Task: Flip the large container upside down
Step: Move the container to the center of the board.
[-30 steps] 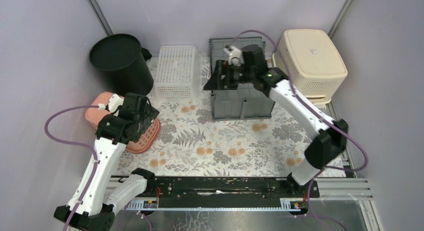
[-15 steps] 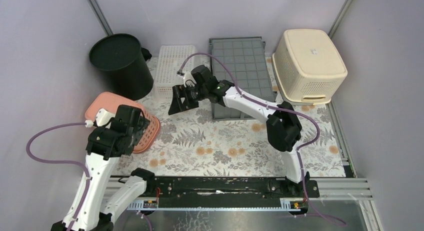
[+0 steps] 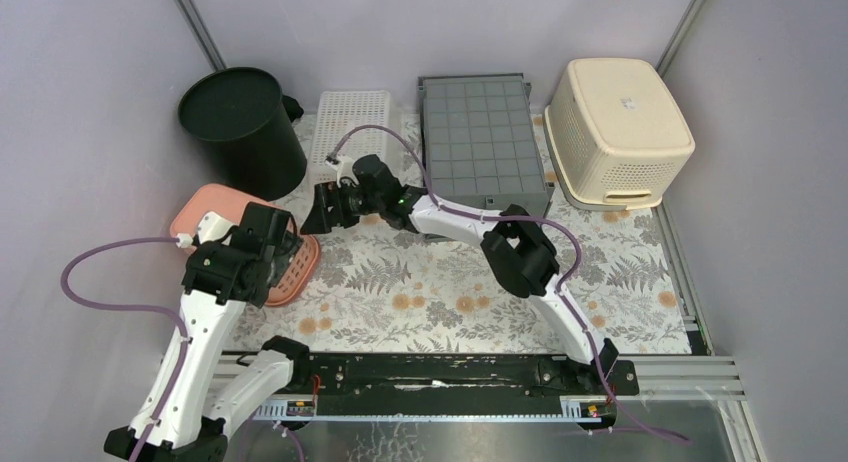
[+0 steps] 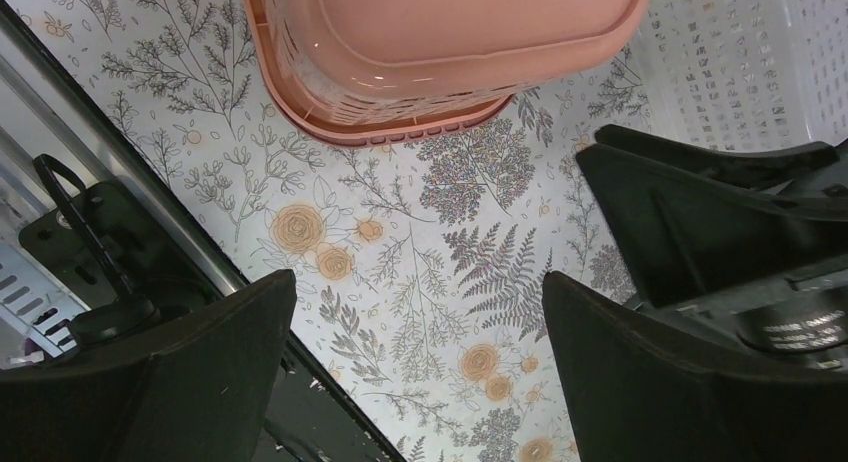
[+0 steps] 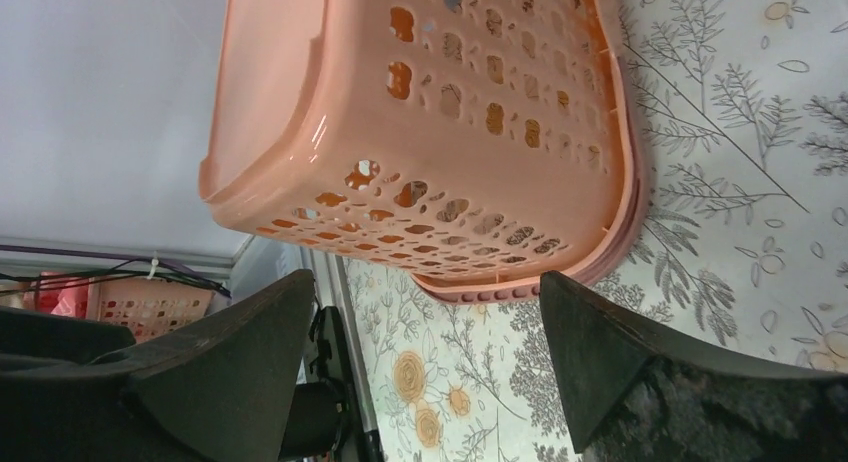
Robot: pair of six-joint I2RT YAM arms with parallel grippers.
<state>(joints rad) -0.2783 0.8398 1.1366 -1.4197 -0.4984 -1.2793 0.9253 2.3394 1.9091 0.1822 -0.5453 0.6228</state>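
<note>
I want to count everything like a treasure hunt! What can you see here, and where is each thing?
bin: one, black, back left corner
white basket: one, white, back, right of the bin
crate: one, grey, back middle, bottom up
cream basket: one, cream, back right, bottom up
pink basket: one, pink, left side, bottom up
mat: one, white with flowers, under everything
left gripper: one, black, open, empty, by the pink basket
right gripper: one, black, open, empty, facing the pink basket
</note>
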